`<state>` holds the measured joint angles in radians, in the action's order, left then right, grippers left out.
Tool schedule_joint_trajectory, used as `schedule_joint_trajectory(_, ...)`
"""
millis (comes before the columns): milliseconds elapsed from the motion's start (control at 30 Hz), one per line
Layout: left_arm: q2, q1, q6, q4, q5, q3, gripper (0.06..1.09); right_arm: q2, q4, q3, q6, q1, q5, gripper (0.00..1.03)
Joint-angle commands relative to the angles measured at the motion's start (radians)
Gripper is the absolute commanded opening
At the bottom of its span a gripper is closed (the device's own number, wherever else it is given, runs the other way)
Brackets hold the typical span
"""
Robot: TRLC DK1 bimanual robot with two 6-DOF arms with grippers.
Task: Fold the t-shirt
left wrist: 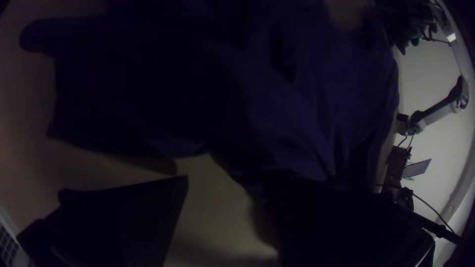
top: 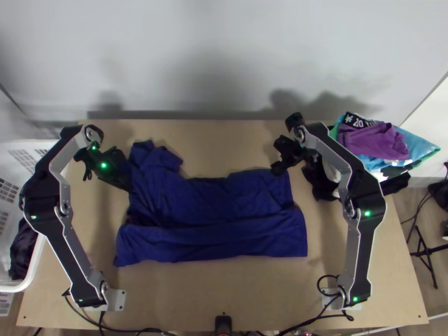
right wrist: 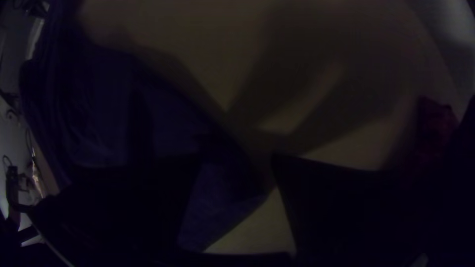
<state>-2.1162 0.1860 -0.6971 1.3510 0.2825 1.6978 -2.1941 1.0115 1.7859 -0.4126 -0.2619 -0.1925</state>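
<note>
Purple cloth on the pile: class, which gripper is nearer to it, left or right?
Right. The right gripper is left of the purple cloth, by the blue shirt's far right corner; the left gripper is much farther left, at the shirt's other side.

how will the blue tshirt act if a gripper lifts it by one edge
The blue t-shirt will probably hang floppy, since it already lies in soft wrinkles. The upper-left part, bunched near the left gripper, may shift or unfold as it lifts. It seems unlikely to roll, lying low on the table.
</note>
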Motion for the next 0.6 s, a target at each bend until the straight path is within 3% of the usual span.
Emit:
schedule_joint_trajectory(0, -0.007, -0.017, 0.015, -0.006, 0.026, -0.001, 0.81, -0.009, 0.001, 0.004, 0.001, -0.005, -0.013, 0.64)
schedule_joint_trajectory(300, -0.019, -0.036, 0.034, -0.003, 0.063, 0.008, 0.79, -0.013, 0.007, 0.006, 0.0, -0.002, -0.013, 0.64)
schedule_joint_trajectory(433, -0.019, -0.039, 0.042, 0.005, 0.089, 0.011, 0.67, -0.012, 0.009, 0.006, 0.003, -0.002, -0.013, 0.58)
schedule_joint_trajectory(567, -0.027, -0.046, 0.062, 0.014, 0.095, 0.011, 0.46, -0.01, 0.01, 0.007, 0.003, -0.01, -0.013, 0.5)
